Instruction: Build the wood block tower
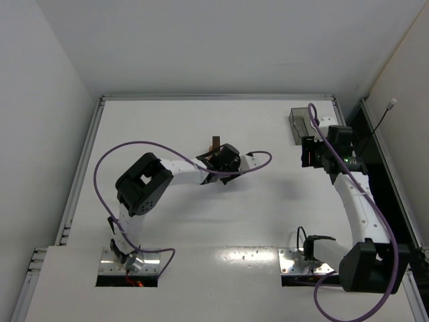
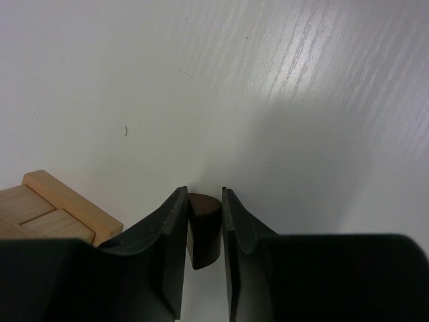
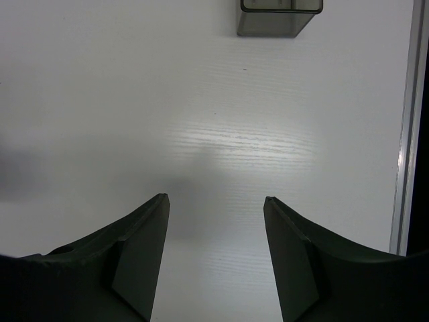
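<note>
Left wrist view: my left fingers (image 2: 167,248) pinch a dark block (image 2: 203,231) that looks light, stiff and smooth, best held by its flat sides. The tower's tan blocks (image 2: 47,208) sit just left. My right fingers (image 3: 141,248) are half open, empty.

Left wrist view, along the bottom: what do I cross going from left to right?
tan wooden blocks → gripper finger → dark brown block, pinched between the two fingers → second gripper finger
</note>
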Available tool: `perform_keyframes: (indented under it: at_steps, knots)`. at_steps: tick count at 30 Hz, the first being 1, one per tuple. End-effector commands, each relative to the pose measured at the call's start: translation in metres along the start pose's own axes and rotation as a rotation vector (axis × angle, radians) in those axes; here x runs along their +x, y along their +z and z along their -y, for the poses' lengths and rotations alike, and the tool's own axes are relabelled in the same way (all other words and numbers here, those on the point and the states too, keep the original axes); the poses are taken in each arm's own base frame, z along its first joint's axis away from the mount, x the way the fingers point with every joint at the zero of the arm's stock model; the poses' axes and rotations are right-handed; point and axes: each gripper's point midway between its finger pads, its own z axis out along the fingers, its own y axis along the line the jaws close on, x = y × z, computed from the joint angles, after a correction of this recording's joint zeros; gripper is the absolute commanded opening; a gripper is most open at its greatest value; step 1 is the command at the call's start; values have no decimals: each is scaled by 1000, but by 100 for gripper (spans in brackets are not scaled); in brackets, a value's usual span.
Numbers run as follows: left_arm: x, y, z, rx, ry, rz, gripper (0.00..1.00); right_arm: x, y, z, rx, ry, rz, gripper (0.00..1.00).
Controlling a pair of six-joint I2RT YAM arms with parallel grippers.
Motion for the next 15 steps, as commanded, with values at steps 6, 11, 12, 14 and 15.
perform_keyframes:
  at_steps: [6,11,12,14,15]
  knots:
    - [-12,-14,2,47,-59,16,0,-22,-3,2,0,12,76,56]
    - [-26,-35,10,96,-87,57,0,-23,-9,0,-8,11,86,56]
    - [-34,-44,10,106,-111,75,0,-21,-10,-1,-8,11,88,56]
    - [-47,-57,27,193,-151,100,0,-20,-13,-1,-8,11,88,56]
    - [-59,-65,29,219,-171,126,0,-18,-14,-3,-17,10,89,56]
